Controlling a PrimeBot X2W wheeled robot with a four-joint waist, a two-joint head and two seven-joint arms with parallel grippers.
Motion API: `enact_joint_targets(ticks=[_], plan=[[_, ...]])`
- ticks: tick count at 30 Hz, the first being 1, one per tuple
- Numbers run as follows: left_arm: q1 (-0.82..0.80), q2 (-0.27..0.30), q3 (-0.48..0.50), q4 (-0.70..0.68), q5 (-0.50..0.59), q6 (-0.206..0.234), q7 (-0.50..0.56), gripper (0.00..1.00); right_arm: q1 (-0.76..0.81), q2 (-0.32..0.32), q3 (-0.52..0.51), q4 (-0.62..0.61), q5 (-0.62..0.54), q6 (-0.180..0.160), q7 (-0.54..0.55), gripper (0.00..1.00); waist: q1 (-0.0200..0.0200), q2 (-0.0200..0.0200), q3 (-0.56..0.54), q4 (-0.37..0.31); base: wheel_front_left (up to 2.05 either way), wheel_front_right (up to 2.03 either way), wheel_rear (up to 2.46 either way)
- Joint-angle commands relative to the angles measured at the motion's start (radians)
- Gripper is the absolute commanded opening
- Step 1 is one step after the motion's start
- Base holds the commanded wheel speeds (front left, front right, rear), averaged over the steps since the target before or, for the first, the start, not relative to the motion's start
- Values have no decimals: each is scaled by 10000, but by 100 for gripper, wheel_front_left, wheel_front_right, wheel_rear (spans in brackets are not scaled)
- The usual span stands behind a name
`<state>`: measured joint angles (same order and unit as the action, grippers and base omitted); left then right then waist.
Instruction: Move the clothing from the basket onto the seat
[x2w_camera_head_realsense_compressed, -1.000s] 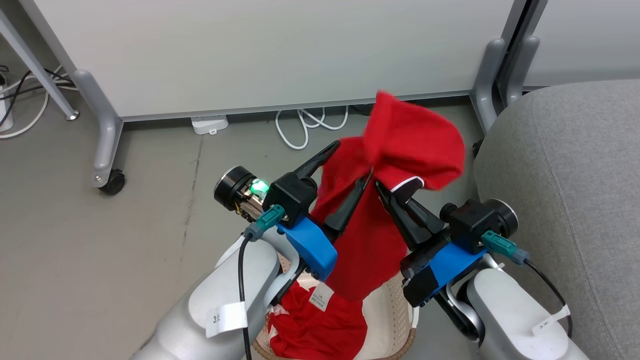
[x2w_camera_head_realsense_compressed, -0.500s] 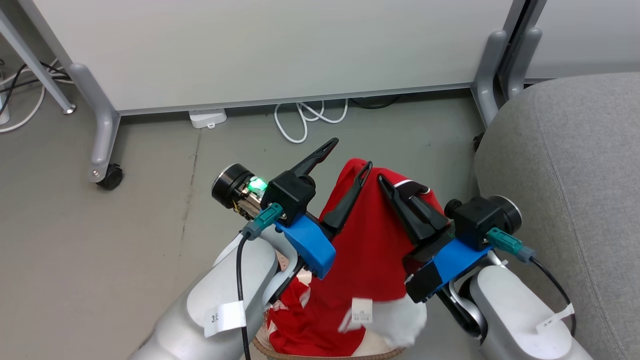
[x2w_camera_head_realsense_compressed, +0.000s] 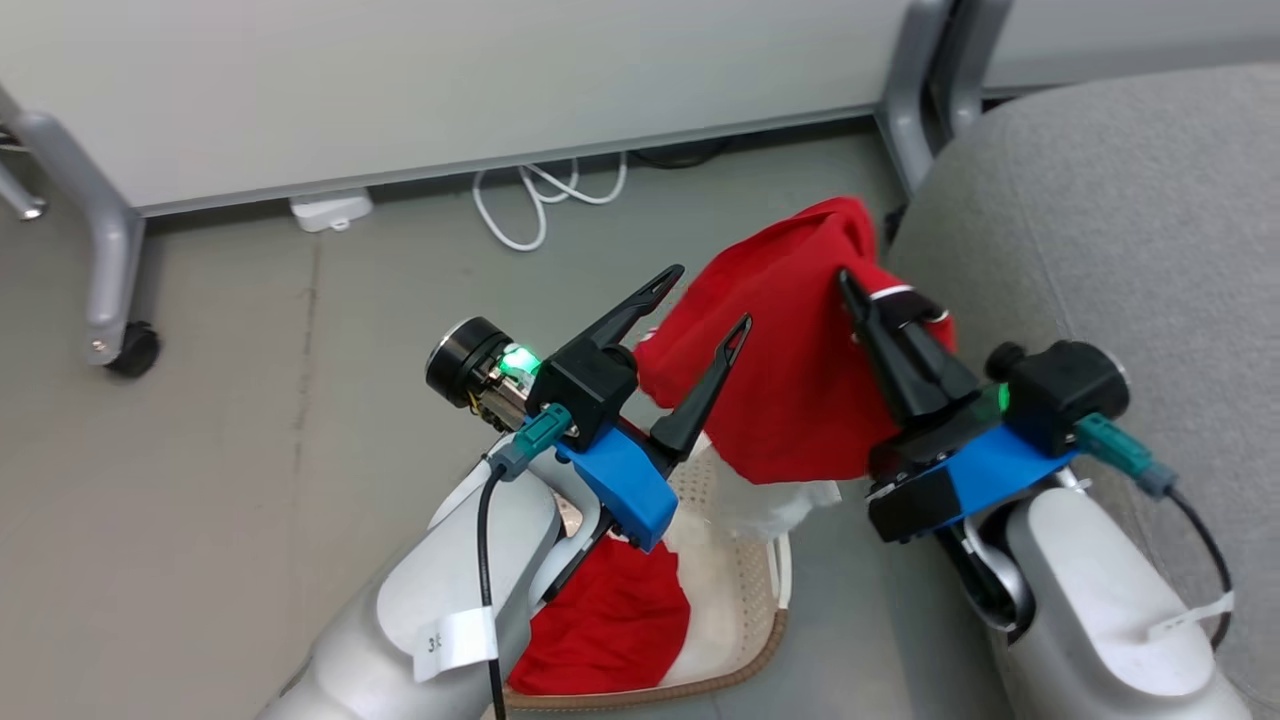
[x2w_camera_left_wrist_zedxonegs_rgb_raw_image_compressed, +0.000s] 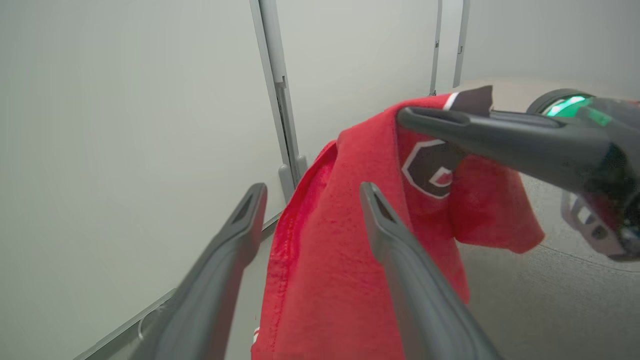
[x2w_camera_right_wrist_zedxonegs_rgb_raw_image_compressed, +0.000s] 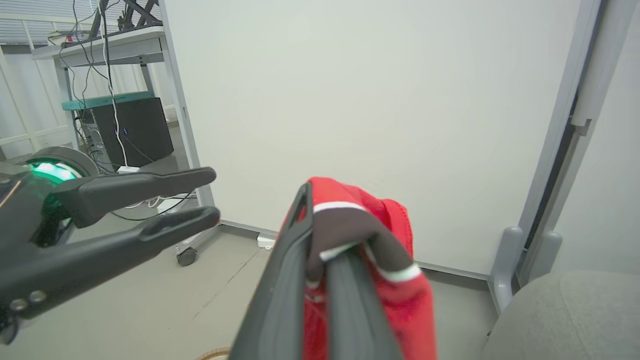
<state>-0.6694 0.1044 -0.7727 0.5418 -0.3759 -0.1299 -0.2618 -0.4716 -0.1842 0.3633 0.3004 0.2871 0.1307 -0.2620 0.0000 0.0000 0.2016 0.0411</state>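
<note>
Head view puts the seat (x2w_camera_head_realsense_compressed: 1100, 200) on my right and the basket (x2w_camera_head_realsense_compressed: 745, 655) below, one red garment (x2w_camera_head_realsense_compressed: 600, 630) lying inside. My right gripper (x2w_camera_head_realsense_compressed: 845, 280) pinches the lifted jersey (x2w_camera_head_realsense_compressed: 790, 380) beside the seat's edge, and my left gripper (x2w_camera_head_realsense_compressed: 708, 296) is spread, empty. Next, I reckon, carry it over the cushion and release.

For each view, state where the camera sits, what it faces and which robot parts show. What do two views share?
Head: looks down at basket, seat; shows left gripper, right gripper.
Left wrist: faces white panel past own open fingers.
Right wrist: faces white panel; own fingers shut on jersey.
Shared: both wrist views show jersey.
</note>
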Motion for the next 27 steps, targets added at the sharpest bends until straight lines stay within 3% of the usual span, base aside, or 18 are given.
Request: enact_joint_targets(ticks=[1, 19, 27], plan=[[-109, -2, 21, -36, 96, 8, -50, 100, 16, -33, -129, -124, -35, 1, -45, 0, 0, 0, 229, -305, 0, 0, 0], [-202, -47, -956, 164, 82, -2, -48, 100, 1471, 267, -2281, -1530, -311, 1, -45, 0, 0, 0, 636, -2769, 0, 0, 0], [-109, -56, -1531, 239, -96, -3, -50, 100, 2284, 480, -2864, -2042, -310, 1, -45, 0, 0, 0, 650, -3395, 0, 0, 0]])
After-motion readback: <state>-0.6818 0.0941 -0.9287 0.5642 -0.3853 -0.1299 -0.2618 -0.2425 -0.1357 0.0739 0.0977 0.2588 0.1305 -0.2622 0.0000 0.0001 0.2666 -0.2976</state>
